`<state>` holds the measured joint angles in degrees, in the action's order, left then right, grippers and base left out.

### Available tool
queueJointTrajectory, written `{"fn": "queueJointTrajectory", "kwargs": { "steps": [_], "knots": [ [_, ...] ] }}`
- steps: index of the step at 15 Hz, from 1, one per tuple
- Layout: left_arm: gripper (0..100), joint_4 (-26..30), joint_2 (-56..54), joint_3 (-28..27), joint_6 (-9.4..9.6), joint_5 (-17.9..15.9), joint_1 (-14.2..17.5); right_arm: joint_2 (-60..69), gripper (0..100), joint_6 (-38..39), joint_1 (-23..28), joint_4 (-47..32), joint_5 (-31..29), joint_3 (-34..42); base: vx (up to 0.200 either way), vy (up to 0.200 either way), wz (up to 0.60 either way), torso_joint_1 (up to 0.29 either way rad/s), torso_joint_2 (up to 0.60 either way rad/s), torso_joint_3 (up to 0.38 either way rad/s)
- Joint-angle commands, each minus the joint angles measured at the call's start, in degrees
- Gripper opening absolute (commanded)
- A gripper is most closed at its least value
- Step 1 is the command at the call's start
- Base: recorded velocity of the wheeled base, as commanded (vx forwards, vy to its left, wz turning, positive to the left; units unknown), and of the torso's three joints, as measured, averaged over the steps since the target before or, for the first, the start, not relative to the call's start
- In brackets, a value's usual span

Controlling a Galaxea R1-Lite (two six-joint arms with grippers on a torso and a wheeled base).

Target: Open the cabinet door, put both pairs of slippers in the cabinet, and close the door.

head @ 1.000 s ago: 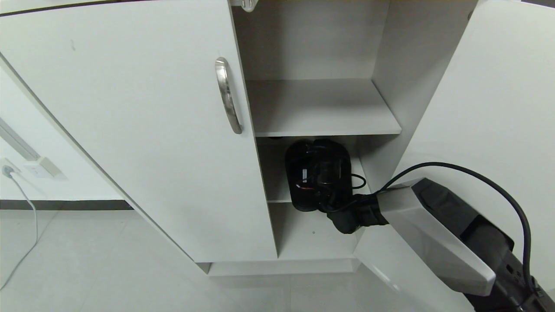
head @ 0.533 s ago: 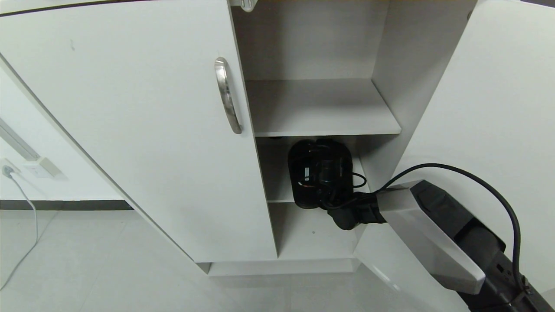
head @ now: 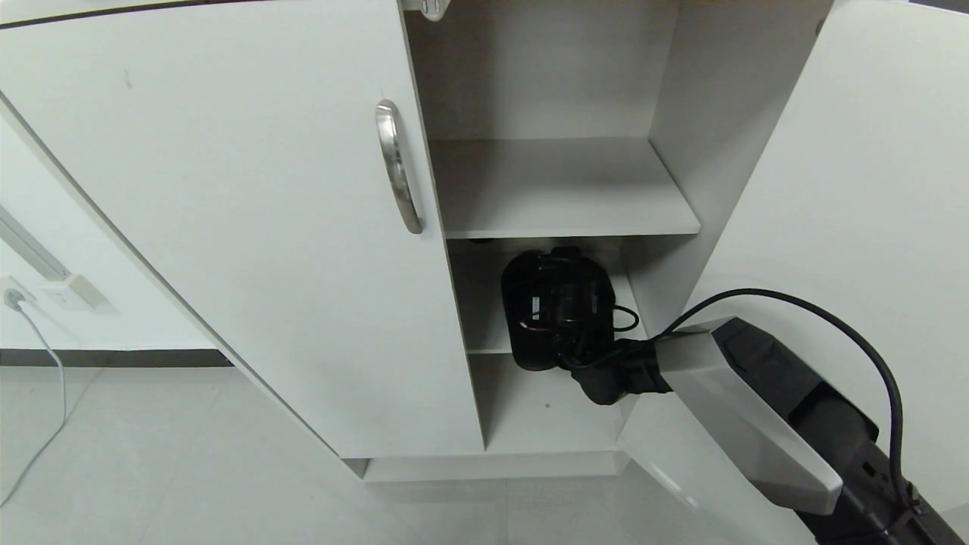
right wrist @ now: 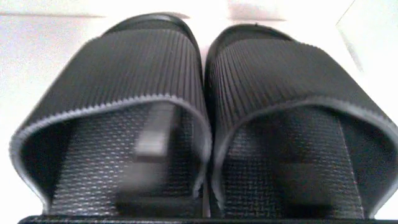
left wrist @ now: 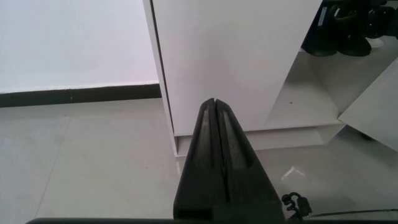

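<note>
A pair of black ribbed slippers (head: 556, 303) (right wrist: 124, 81) lies side by side on the middle shelf of the white cabinet (head: 484, 333), heels toward me. My right gripper (head: 566, 333) (right wrist: 227, 155) reaches into them with one finger inside each slipper. The fingers (right wrist: 152, 134) stand well apart and clear of the inner walls between them, so the gripper is open. The cabinet's right door (head: 870, 189) is swung wide open. My left gripper (left wrist: 214, 107) is shut on nothing, well above the floor, back from the cabinet.
The left door (head: 227, 189) is closed, with a metal handle (head: 397, 166). The upper shelf (head: 560, 182) and bottom compartment (head: 545, 401) are bare. A wall socket with a cable (head: 15, 299) sits at the far left. Light floor tiles (left wrist: 93, 162) spread before the cabinet.
The slippers have shifted slightly and settled a little lower on the middle shelf. My right arm has moved only a touch. The head view has not shifted.
</note>
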<state>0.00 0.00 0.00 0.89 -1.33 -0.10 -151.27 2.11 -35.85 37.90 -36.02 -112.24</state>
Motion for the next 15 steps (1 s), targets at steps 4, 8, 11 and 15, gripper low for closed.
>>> {"fn": "queueJointTrajectory", "kwargs": {
  "steps": [4,8,11,15],
  "knots": [
    [0,0.00,0.09,0.00,-0.01,0.01,0.01,6.17,100,0.26,-1.33,2.27,-2.12,8.44,0.000,0.000,0.00,0.000,0.00,0.000],
    [0,0.00,0.09,0.00,0.08,0.01,0.01,13.11,100,0.26,-4.14,8.68,-3.18,21.62,0.000,0.000,0.00,0.000,0.00,0.000],
    [0,0.00,0.09,0.00,0.08,0.01,0.01,19.09,100,0.26,-6.51,15.98,-3.18,36.04,0.000,0.000,0.00,0.000,0.00,0.000],
    [0,0.00,0.09,0.00,-0.01,0.01,0.01,28.58,100,0.44,-9.94,24.06,-3.00,55.11,0.000,0.000,0.00,0.000,0.00,0.000]
  ]
}}
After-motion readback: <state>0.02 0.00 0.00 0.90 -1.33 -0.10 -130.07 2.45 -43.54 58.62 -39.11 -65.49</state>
